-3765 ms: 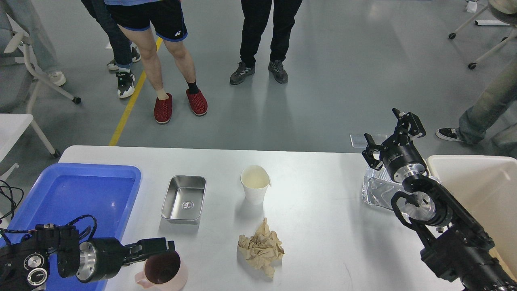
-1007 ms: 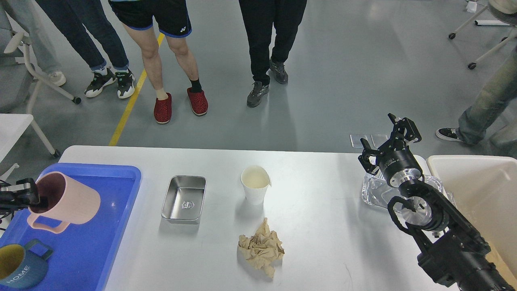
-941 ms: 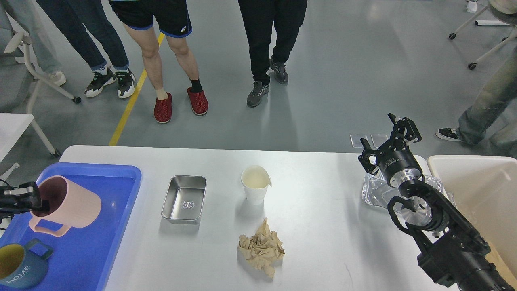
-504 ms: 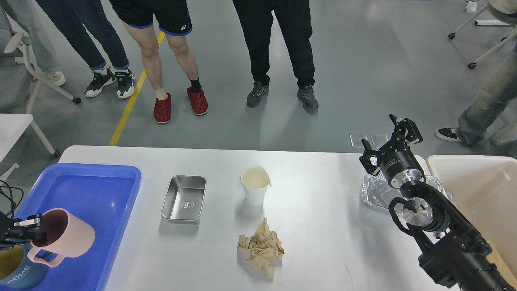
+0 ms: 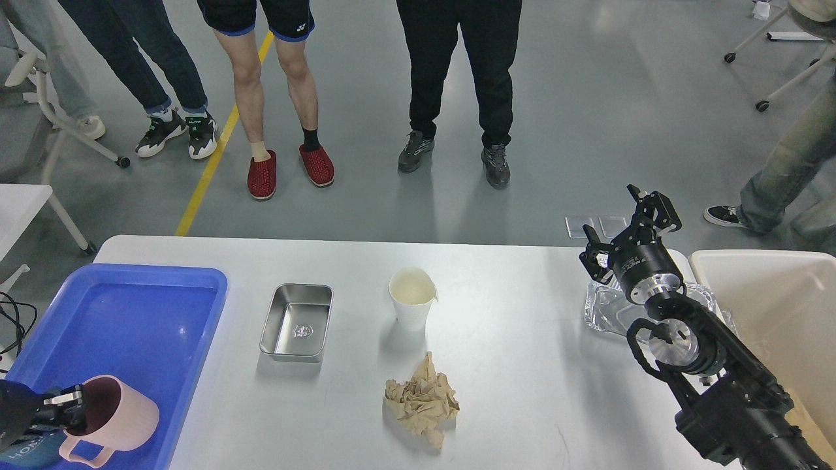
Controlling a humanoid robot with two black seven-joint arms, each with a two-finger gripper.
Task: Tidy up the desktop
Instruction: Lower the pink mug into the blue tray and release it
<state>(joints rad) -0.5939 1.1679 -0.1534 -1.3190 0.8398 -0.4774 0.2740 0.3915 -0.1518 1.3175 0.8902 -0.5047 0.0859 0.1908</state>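
Observation:
The white desktop [image 5: 509,365] carries a steel rectangular tin [image 5: 296,322], a white paper cup [image 5: 411,297], a crumpled brown paper wad [image 5: 422,401] and a crinkled foil tray [image 5: 607,308] at the right. My left gripper [image 5: 68,408] is at the bottom left, shut on the rim of a pink mug [image 5: 112,422], holding it low over the near end of the blue tray [image 5: 124,339]. My right gripper [image 5: 628,225] is open and empty, raised above the foil tray near the table's far edge.
A cream plastic bin [image 5: 771,307] stands off the right end of the table. A dark blue mug [image 5: 25,450] is mostly hidden at the tray's near corner. Several people stand on the grey floor beyond the far edge.
My left gripper has carried the pink mug from the table's front edge over the blue tray, then lowered it toward the tray's near left corner. The right arm has hardly moved.

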